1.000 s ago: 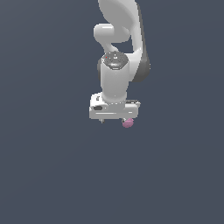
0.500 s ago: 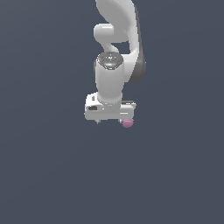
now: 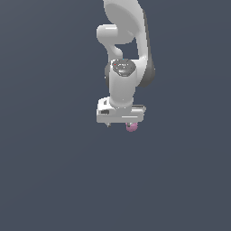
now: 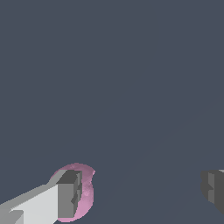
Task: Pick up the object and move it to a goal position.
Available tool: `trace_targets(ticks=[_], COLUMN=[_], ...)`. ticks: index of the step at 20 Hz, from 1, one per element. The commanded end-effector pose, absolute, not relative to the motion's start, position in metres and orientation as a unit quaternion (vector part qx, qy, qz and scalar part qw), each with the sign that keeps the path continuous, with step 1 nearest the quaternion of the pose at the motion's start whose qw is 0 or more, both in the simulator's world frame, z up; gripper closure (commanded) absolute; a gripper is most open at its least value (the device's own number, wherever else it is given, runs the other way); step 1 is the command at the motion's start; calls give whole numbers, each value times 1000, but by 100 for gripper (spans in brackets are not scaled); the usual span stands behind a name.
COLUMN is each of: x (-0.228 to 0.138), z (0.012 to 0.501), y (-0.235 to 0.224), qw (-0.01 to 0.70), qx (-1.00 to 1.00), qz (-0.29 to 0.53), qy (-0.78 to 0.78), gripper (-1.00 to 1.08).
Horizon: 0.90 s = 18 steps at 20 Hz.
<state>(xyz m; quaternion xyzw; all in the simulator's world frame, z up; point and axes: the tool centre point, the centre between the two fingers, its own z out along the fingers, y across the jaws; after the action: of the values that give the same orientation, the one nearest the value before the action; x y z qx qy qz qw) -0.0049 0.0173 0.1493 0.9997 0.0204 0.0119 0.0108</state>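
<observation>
The pink ball (image 3: 131, 127) lies on the dark grey floor, just under the end of my white gripper (image 3: 121, 122) that is toward the exterior view's right. In the wrist view the gripper (image 4: 141, 191) is open, its two grey fingertips far apart. One fingertip (image 4: 70, 194) covers part of the ball (image 4: 85, 192). The ball sits at that finger, not in the middle of the gap. I cannot tell whether the finger touches it. The other fingertip (image 4: 213, 188) is far from the ball.
A plain dark grey floor (image 3: 54, 171) fills both views. The white arm (image 3: 124, 54) rises above the gripper. Nothing else shows.
The gripper hand has shifted slightly toward the exterior view's left, then back right and a little lower. The ball has not moved.
</observation>
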Motion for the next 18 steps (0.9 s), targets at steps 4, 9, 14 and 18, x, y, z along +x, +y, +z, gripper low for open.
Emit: trace_targets(ticks=[4,9,14,18], x=[-32,-58,-73,-77], z=[123,103,93,90], y=[52,77,90,93], qw=[6,2,0,0], qx=[1000,1000,1000,1000], qz=[7,3,1,0], qy=[21,21,21,21], gripper=[-92,-92,-92,-92])
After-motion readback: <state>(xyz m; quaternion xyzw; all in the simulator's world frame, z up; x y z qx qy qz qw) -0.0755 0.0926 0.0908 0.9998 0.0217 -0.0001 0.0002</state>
